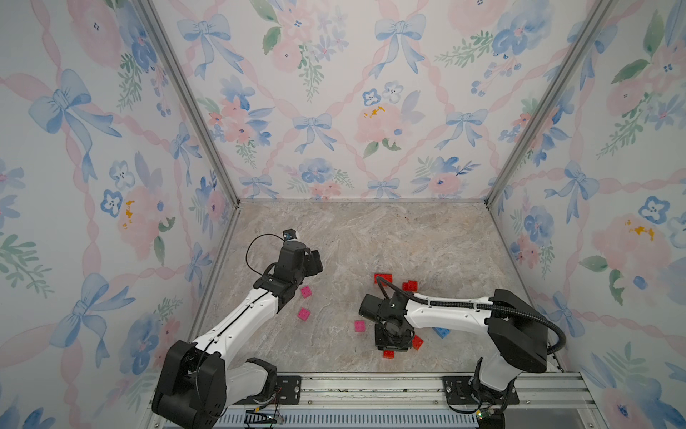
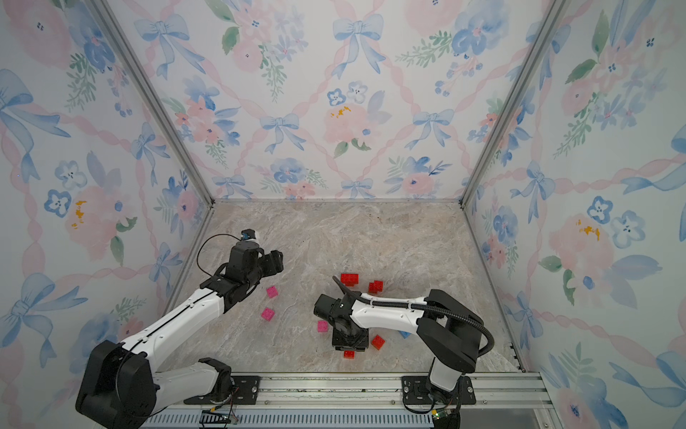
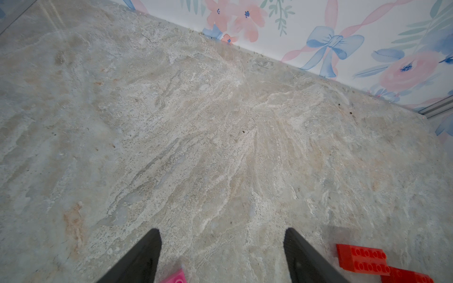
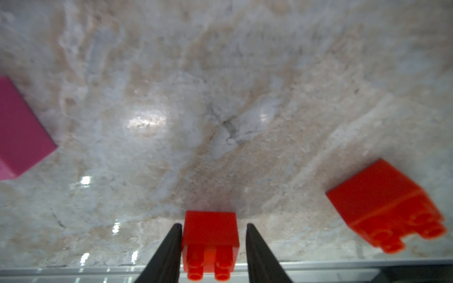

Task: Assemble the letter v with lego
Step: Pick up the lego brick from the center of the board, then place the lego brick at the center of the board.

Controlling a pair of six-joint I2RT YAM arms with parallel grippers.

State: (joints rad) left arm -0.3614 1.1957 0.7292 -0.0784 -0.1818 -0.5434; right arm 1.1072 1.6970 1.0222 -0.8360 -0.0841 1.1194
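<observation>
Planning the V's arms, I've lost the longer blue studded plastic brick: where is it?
In both top views the blue brick lies on the marble table, right side, half hidden under the right arm's white forearm, beside a square red brick.

The table (image 1: 371, 230) is bare from centre to 12, wall to wall, so there is free passage. At centre, a long red brick (image 1: 383, 278) and a red brick (image 1: 410, 286) lie near each other. At 9, a pink brick (image 1: 306, 292) and a second pink brick (image 1: 303, 314) lie just beside the left arm (image 1: 256, 308). The right arm (image 1: 445, 310) bars 4 to centre, overhanging a blue brick (image 1: 441, 332). From 5 to 7, a second red brick (image 1: 417, 342) and a third pink brick (image 1: 359, 326) flank the right gripper (image 4: 214, 224). Its jaws closely bracket a third red brick (image 4: 210, 230). A bare strip is left at 7 to 8.
</observation>
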